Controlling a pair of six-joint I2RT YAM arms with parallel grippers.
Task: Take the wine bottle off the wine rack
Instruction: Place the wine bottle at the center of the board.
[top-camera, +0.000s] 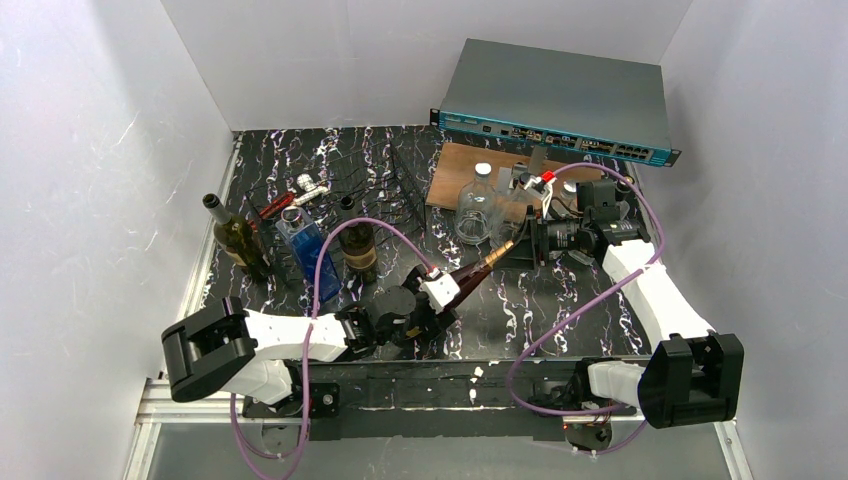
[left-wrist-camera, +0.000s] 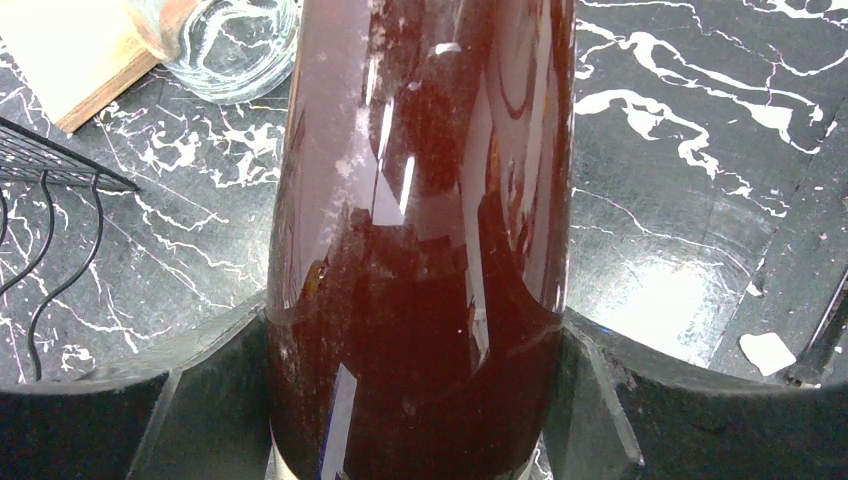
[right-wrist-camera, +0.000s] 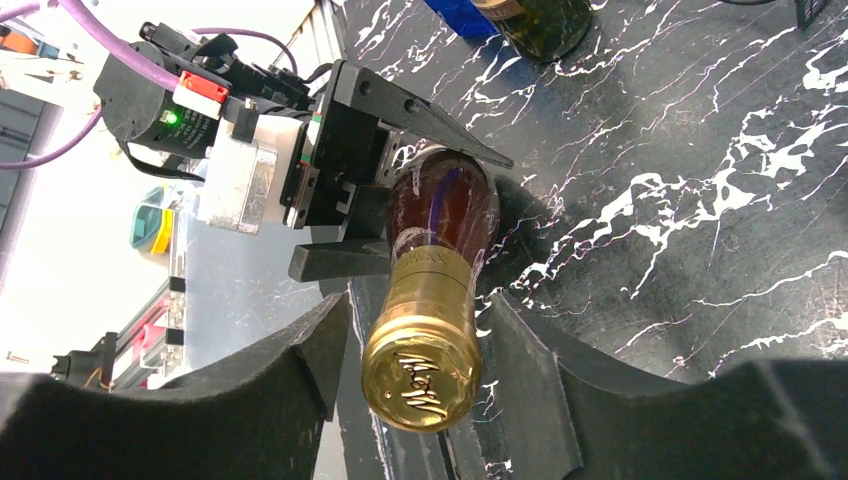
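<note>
Left hand (top-camera: 447, 297) grips wine bottle (top-camera: 472, 277) off wine rack (top-camera: 385, 185)

Nearest, the left hand is clenched on its dark body, tilted above the tabletop (top-camera: 560, 300). Beyond, the right hand (right-wrist-camera: 418, 305) stands released around the gold-capped neck. The wine rack sits farther back.

Lab test cell: white enclosure walls (top-camera: 100, 150), rack-mount network switch (top-camera: 560, 90).
</note>
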